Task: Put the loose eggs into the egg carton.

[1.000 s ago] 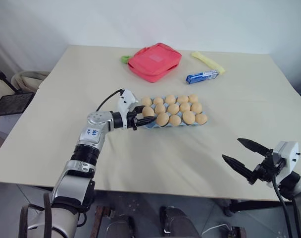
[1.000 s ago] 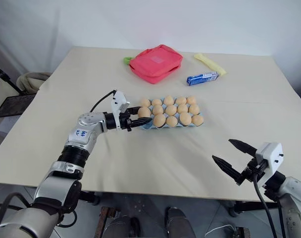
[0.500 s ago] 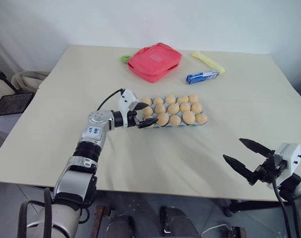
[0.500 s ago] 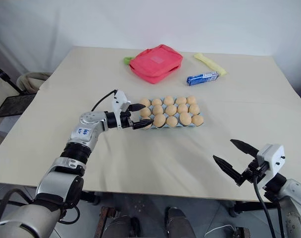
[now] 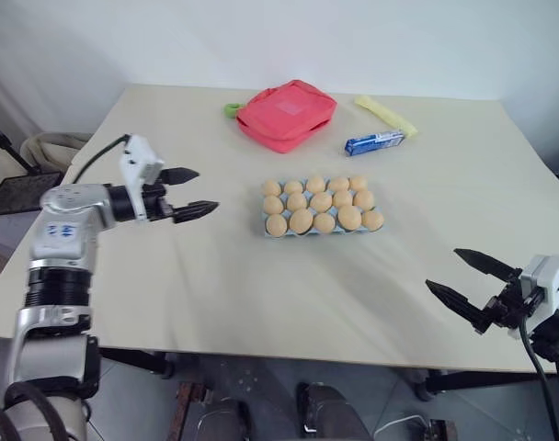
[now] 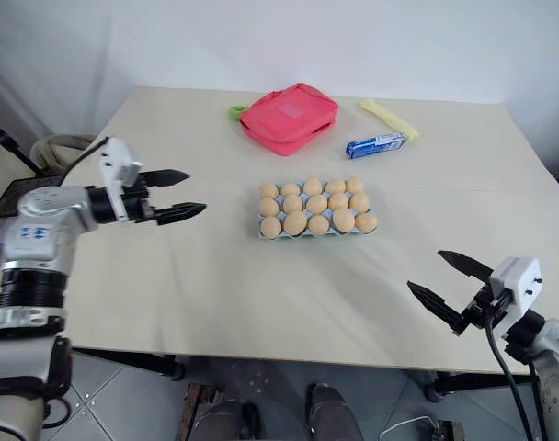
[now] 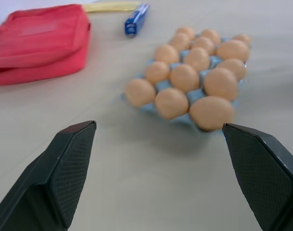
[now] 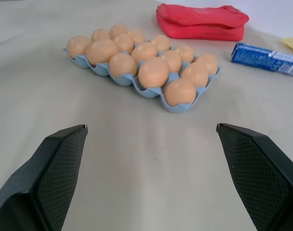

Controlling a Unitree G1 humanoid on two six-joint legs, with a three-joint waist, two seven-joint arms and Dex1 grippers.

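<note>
The egg carton (image 5: 318, 209) sits near the middle of the table (image 5: 261, 303), with its cups filled by eggs (image 5: 302, 220) arranged in three rows. No egg lies loose on the table surface. The left gripper (image 5: 195, 193) hovers above the table to the left of the carton, well apart from it, pointing toward it with both fingers spread wide and nothing between them. The right gripper (image 5: 470, 285) hangs at the near right edge of the table, well apart from the carton, fingers likewise spread wide and empty. Beyond the carton, toward the far edge, lie a red pouch (image 5: 287, 113), a small blue packet (image 5: 375, 142) and a yellow item (image 5: 386, 116). A green object (image 5: 231, 109) shows just beside the pouch.
</note>
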